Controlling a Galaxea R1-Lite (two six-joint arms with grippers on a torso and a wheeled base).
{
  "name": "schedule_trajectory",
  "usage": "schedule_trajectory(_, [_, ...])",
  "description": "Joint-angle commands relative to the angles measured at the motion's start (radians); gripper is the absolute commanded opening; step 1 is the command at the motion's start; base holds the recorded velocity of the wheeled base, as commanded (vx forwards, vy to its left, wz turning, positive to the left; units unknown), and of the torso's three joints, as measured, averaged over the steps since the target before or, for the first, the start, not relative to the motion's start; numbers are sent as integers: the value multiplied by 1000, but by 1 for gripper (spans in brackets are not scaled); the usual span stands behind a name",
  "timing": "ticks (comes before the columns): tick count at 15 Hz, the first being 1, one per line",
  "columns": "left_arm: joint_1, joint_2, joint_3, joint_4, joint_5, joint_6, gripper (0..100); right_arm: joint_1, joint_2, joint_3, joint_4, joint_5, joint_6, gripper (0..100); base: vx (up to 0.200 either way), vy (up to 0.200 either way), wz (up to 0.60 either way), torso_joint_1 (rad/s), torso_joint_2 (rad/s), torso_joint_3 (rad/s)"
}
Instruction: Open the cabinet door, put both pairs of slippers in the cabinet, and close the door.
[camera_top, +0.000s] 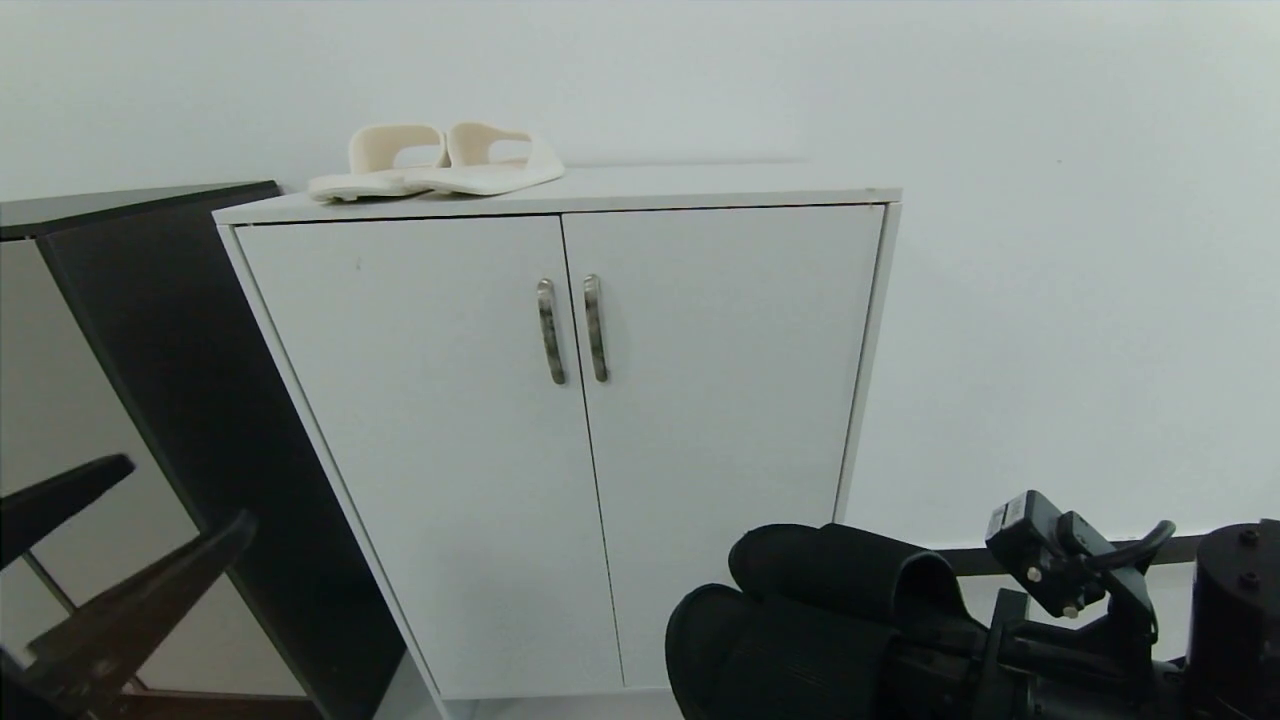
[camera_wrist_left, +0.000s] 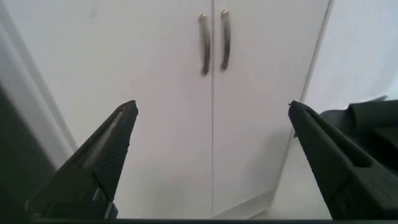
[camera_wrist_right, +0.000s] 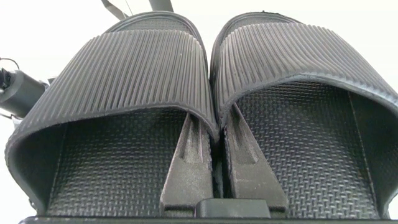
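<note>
Clamping black slippers (camera_top: 800, 620) in the right gripper (camera_wrist_right: 214, 124), near right, low before the shut cabinet (camera_top: 450, 450). Holding the left gripper (camera_wrist_left: 211, 106) wide at near left, apart from them. Showing cream slippers (camera_top: 440, 165) atop the cabinet.

Indoor room with the look of a home entryway: a white two-door cabinet (camera_top: 450, 450) with metal handles (camera_top: 550, 330) stands against a bare white wall (camera_top: 1050, 250), with cream slippers (camera_top: 440, 165) on its top. A black unit (camera_top: 200, 350) stands just beside it on the left, and a dark baseboard (camera_top: 965, 560) runs along the wall's foot. Black slippers (camera_top: 800, 620) show in front. Whether this is a real home or a staged one cannot be told.
</note>
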Motion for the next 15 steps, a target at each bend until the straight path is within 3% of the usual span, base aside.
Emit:
schedule_trajectory(1, [-123,316,-150,-107,-37,-9,100,0,5,-1,0,0,1,0,0,0,0,0,0,0])
schedule_trajectory(3, [-215,365,-252,-85,-80,-41,100,0,9,-1,0,0,-1,0,0,0,0,0,0,0])
schedule_trajectory(4, [-255,394,-308,-47,-116,-50,100,0,9,0,0,-1,-1,0,0,0,0,0,0,0])
schedule_trajectory(5, [-292,431,-390,24,-165,-79,100,0,8,0,0,-3,-1,0,0,0,0,0,0,0])
schedule_trajectory(8, [-315,545,-567,79,-343,-242,100,0,5,2,0,-3,-12,0,0,0,0,0,0,0])
schedule_trajectory(11, [-315,610,-645,105,-539,-351,100,-2,3,3,0,-3,-13,0,0,0,0,0,0,0])
schedule_trajectory(13, [-320,683,-679,111,-551,-353,100,-3,3,3,0,-3,-12,0,0,0,0,0,0,0])
schedule_trajectory(15, [-320,753,-708,97,-455,-333,100,-5,2,3,0,-4,-12,0,0,0,0,0,0,0])
